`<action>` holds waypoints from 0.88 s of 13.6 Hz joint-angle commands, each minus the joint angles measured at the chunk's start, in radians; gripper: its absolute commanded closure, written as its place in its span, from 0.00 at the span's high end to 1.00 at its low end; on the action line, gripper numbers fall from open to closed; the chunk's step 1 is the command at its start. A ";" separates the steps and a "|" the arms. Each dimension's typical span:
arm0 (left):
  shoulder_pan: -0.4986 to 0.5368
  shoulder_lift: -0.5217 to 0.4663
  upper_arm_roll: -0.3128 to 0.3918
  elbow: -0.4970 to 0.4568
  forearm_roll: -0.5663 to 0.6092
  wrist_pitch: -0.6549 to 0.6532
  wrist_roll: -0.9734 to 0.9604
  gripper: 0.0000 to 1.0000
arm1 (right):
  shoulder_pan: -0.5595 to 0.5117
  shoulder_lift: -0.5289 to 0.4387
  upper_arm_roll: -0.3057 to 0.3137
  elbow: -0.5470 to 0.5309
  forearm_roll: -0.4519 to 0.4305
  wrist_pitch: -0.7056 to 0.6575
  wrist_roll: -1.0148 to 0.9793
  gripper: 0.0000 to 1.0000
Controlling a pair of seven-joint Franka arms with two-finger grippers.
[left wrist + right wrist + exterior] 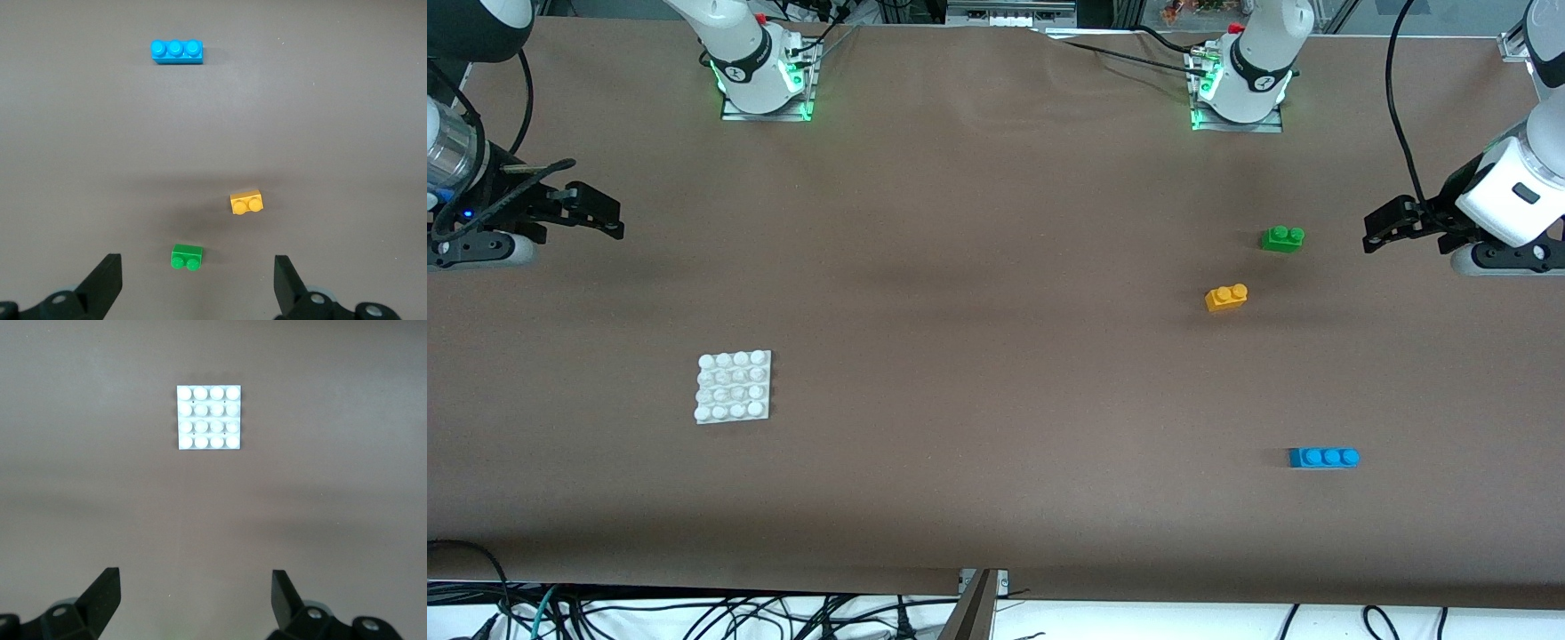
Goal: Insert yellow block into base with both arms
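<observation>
Nothing is gripped yet: the left claw (193, 293) and right claw (193, 610) are held wide open and empty above the surface (996, 267). The block (1225, 297) lies beside a green brick (1282, 238), well apart from the base (734, 386). A left-claw descent onto the block is called for.

The yellow block (1225, 297) lies on the surface (996, 373) near the green brick (1282, 238); the base (734, 386) sits well apart. Both end effectors, left (1371, 233) and right (609, 218), hang over the surface's ends.
</observation>
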 commanded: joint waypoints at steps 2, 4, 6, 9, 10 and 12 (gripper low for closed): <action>-0.005 0.017 0.003 0.037 0.010 -0.026 0.015 1.00 | -0.001 0.007 0.005 0.016 -0.002 -0.012 -0.016 1.00; -0.005 0.017 0.003 0.037 0.010 -0.026 0.015 1.00 | -0.001 0.007 0.005 0.015 -0.002 -0.014 -0.015 1.00; -0.004 0.017 0.005 0.037 0.010 -0.026 0.015 1.00 | -0.001 0.005 0.005 0.013 -0.002 -0.014 -0.015 1.00; -0.004 0.017 0.005 0.037 0.010 -0.026 0.017 1.00 | -0.001 0.005 0.005 0.004 -0.002 -0.012 -0.015 1.00; -0.004 0.017 0.005 0.037 0.010 -0.028 0.017 1.00 | -0.001 0.005 0.005 0.002 -0.002 -0.012 -0.015 1.00; -0.004 0.017 0.005 0.037 0.010 -0.028 0.018 1.00 | 0.000 0.005 0.005 0.002 -0.002 -0.011 -0.015 1.00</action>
